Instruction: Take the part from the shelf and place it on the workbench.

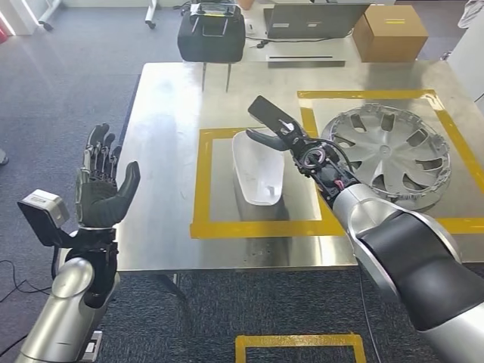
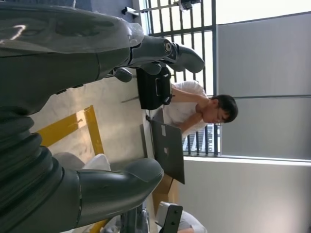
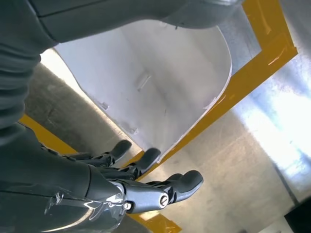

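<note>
**Under your right hand: the part on the workbench**

Below your right hand [image 1: 273, 130] lies the white part [image 1: 257, 168], flat on the steel workbench [image 1: 165, 151] inside a yellow tape square [image 1: 201, 181]. That hand hovers over the part's far end with fingers [image 3: 146, 159] spread, holding nothing. Just to its right sits a silver wheel cover [image 1: 388, 155]. Your left hand [image 1: 103, 185] is raised off the bench's left edge, palm open, fingers apart. Beyond the bench you see a black case [image 1: 211, 34] and a cardboard box [image 1: 389, 32].

Looked like a lab or test workshop; steel workbench [image 1: 171, 151] taped in yellow squares [image 1: 201, 181] (laptop [image 1: 311, 19], cardboard box [image 1: 389, 33] behind); grey carpet [image 1: 57, 91].
</note>
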`<state>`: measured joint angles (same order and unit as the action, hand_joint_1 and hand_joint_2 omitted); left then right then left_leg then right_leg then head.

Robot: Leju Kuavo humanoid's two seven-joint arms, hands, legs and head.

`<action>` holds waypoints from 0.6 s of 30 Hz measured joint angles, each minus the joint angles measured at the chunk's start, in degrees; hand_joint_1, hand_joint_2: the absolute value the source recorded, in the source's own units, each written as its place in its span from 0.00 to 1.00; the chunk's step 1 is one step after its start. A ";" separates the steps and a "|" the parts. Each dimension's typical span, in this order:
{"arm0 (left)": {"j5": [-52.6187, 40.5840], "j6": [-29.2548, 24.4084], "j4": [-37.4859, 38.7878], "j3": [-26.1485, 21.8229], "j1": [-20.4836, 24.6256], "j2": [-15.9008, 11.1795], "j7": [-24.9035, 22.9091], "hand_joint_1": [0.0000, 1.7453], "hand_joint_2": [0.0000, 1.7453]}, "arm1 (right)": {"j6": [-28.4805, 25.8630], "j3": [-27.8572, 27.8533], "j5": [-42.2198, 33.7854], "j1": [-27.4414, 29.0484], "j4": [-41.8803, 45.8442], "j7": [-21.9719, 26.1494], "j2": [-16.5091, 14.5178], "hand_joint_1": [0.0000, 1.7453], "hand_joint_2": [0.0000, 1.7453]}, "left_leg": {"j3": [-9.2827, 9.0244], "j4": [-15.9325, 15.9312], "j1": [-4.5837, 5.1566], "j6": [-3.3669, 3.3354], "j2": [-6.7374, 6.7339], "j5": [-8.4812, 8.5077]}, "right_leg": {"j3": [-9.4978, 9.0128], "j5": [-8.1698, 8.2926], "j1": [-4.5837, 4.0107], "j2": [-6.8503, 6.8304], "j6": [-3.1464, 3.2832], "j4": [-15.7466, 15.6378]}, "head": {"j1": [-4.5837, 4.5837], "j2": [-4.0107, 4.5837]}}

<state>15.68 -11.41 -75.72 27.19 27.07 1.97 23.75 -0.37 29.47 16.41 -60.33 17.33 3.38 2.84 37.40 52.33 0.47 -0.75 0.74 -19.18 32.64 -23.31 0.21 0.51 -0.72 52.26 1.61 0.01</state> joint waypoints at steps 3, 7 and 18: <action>0.02 -0.34 0.20 0.02 0.05 0.00 0.05 0.00 1.00 | 0.02 -0.05 0.00 0.00 -0.13 0.07 0.00 0.00 0.00 | 0.02 -0.06 0.00 0.01 -0.02 0.02 | 0.09 0.00 0.06 0.01 0.01 0.00 | 0.01 0.00; 0.08 -0.70 0.38 0.02 0.02 -0.03 0.07 0.00 0.50 | 0.02 -0.18 -0.87 0.12 -0.43 0.78 0.00 0.00 0.00 | 0.11 -0.19 0.01 0.08 -0.04 0.08 | 0.27 0.03 0.10 0.05 0.00 0.00 | 0.01 -0.01; -0.60 -2.67 0.57 0.02 -0.98 -0.62 -0.13 0.00 0.00 | 5.50 -4.19 -15.79 1.16 -0.02 13.16 -0.70 0.00 0.00 | 0.47 -0.50 0.10 0.33 -0.04 0.47 | 0.76 0.23 0.01 0.10 0.10 0.02 | 0.01 -0.01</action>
<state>15.08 -14.09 -75.15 27.21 26.10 1.34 23.62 5.13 25.28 0.62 -59.17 17.32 16.54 2.14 37.87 51.83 0.57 -0.42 0.70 -18.71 33.39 -23.07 0.22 0.62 -0.61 52.28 1.62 0.00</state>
